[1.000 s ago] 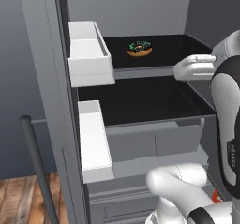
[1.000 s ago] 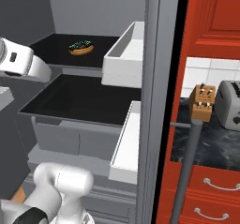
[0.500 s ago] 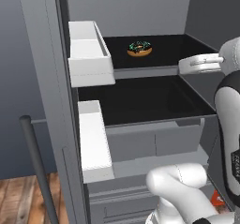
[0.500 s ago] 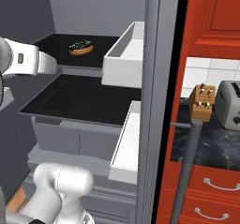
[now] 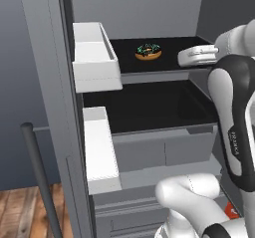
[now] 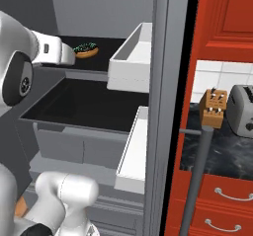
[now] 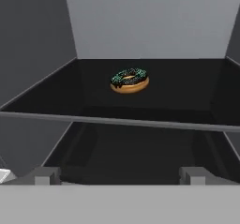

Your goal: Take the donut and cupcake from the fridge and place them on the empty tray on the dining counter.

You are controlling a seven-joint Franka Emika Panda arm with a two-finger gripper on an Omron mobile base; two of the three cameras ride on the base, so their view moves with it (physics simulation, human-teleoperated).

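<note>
The fridge (image 5: 45, 82) stands open, and the donut (image 5: 148, 52) sits alone on the top black shelf (image 5: 164, 62) — near the back, about the middle. The gripper (image 7: 119, 175) is at the front edge of that shelf with its jaws spread wide and holding nothing — well apart from the donut.

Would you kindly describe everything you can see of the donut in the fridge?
The tan ring donut with dark chocolate icing and teal-green sprinkles lies flat, icing up, on the black upper shelf of the open grey fridge, toward the back and roughly centred. It looks whole and soft-baked, with its hole visible. Only the shelf touches it; the open tool is in front of the shelf edge, apart from it.
</note>
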